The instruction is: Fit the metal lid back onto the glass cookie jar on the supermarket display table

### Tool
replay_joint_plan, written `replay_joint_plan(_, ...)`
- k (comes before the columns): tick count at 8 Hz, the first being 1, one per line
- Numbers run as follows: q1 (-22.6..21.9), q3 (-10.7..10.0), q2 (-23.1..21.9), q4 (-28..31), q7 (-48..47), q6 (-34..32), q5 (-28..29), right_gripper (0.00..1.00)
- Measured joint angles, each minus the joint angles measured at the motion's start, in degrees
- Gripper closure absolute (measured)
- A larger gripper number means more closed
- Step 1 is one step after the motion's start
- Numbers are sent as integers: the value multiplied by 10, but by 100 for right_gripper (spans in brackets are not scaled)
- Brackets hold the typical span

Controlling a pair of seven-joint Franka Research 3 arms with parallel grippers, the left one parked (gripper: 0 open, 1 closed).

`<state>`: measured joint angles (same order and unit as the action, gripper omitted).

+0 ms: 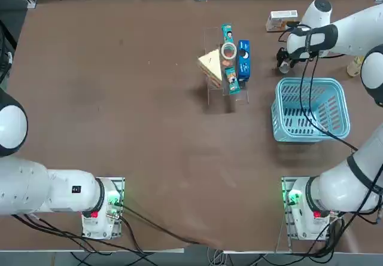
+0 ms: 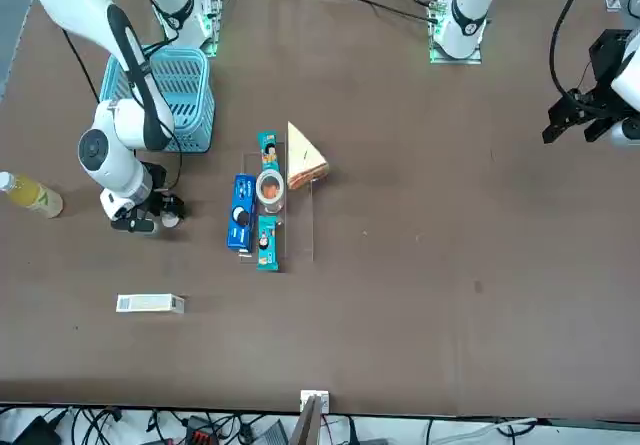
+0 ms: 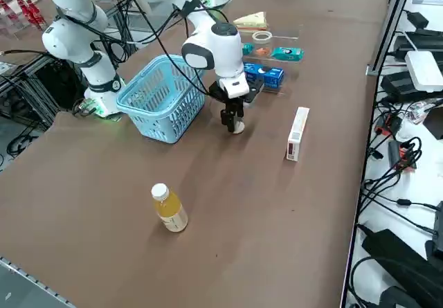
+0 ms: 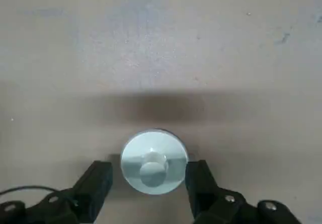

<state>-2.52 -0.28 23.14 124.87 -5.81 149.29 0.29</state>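
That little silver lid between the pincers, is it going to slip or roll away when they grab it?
The metal lid looks smooth and shiny, so it may slip in the right end effector. Lying flat on the table, it probably won't roll. Being thin, it likely feels stiff and light.

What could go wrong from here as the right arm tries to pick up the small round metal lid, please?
The right gripper straddles the small round silvery metal lid with a gap on the left side only; the flat disc may slip as the fingers close. The clear glass cookie jar stands tight among a blue snack box and teal packets, so placing the lid could knock them.
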Motion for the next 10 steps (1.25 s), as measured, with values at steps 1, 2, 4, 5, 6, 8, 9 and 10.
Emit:
replay_joint_plan(1,0,0,0,0,0,0,0,21)
replay_joint_plan(2,0,0,0,0,0,0,0,32)
replay_joint_plan(4,0,0,0,-1,0,0,0,58)
replay_joint_plan(5,0,0,0,-1,0,0,0,74)
replay_joint_plan(6,0,0,0,-2,0,0,0,74)
replay_joint_plan(8,0,0,-2,-5,0,-1,0,74)
replay_joint_plan(9,0,0,-6,-16,0,-14,0,74)
replay_joint_plan(10,-1,4,-17,-37,-10,-44,0,74)
